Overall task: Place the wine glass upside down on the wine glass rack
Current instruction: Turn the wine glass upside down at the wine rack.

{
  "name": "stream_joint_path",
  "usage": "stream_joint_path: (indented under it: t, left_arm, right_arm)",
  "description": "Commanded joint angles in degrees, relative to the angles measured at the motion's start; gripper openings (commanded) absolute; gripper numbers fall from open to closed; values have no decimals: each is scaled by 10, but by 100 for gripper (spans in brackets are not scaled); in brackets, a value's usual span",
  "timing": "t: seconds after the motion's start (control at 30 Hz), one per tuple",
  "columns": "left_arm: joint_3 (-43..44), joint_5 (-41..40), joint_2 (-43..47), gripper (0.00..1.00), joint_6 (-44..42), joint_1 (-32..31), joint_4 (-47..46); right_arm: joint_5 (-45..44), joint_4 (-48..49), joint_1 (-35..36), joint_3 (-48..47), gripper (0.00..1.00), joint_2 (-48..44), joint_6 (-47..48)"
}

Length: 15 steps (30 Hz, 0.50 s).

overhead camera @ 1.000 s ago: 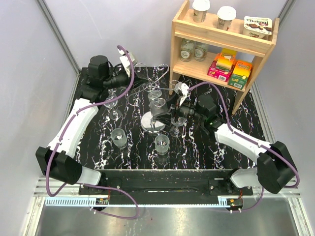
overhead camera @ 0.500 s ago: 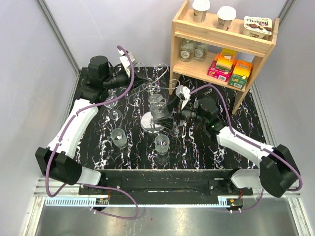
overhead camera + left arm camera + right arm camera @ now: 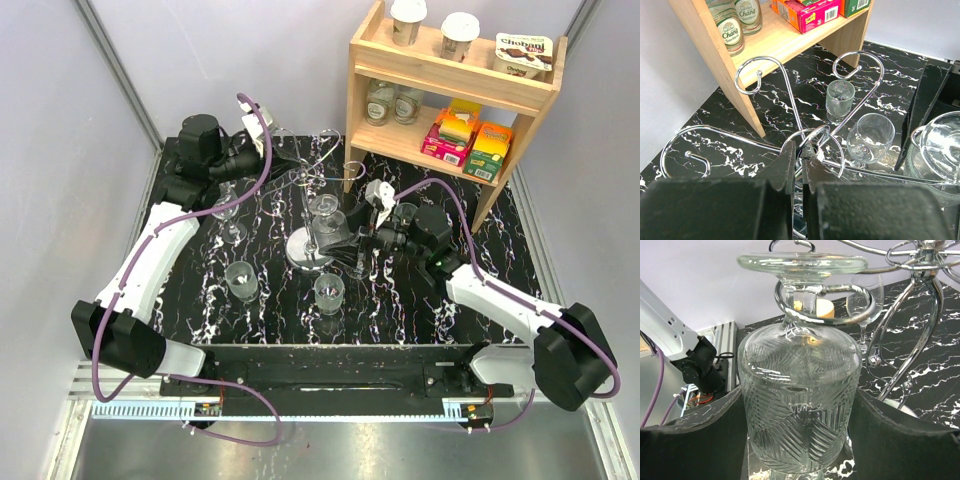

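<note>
Hanging step, near completion. The right tool point(image 3: 353, 238) is closing its fingers against both sides of the patterned bowl of the wine glass point(image 3: 800, 390), carrying it inverted, foot uppermost. The stem is sitting inside a curled arm point(image 3: 781, 302) of the wine glass rack point(image 3: 298, 252) at bench point(image 3: 400, 300) centre, with the foot hovering just above the wire. The left tool point(image 3: 799, 157), reaching in from 10 o'clock, is pinching fully closed on the rack's wire at the hub, apparently steadying it.

The next move is probably calling for a short descent until the foot is resting on the curl, then spreading the fingers and backing out toward 3 o'clock.

Surroundings: a wooden shelf point(image 3: 357, 100) is standing at 1 o'clock, a stemmed glass point(image 3: 230, 212) at 9 o'clock of the rack, and two tumblers point(image 3: 242, 280) at 6 to 7 o'clock. Neighbouring rack arms are crowding the bowl, so a sideways nudge is risking tipping the rack.
</note>
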<state>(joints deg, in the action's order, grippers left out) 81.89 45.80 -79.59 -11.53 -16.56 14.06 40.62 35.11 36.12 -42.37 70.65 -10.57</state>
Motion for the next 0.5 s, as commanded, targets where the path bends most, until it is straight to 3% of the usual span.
stream_joint_path:
  t: [0.0, 0.27, 0.47]
  left_arm:
    - [-1, -24, 14, 0, 2, 11, -11]
    - [3, -22, 14, 0, 5, 11, -11]
    - [1, -22, 14, 0, 5, 11, -11]
  right_arm:
    - [-8, 84, -9, 12, 0, -25, 20]
    - [-28, 96, -11, 28, 1, -10, 43]
    - [-33, 85, -12, 22, 16, -1, 49]
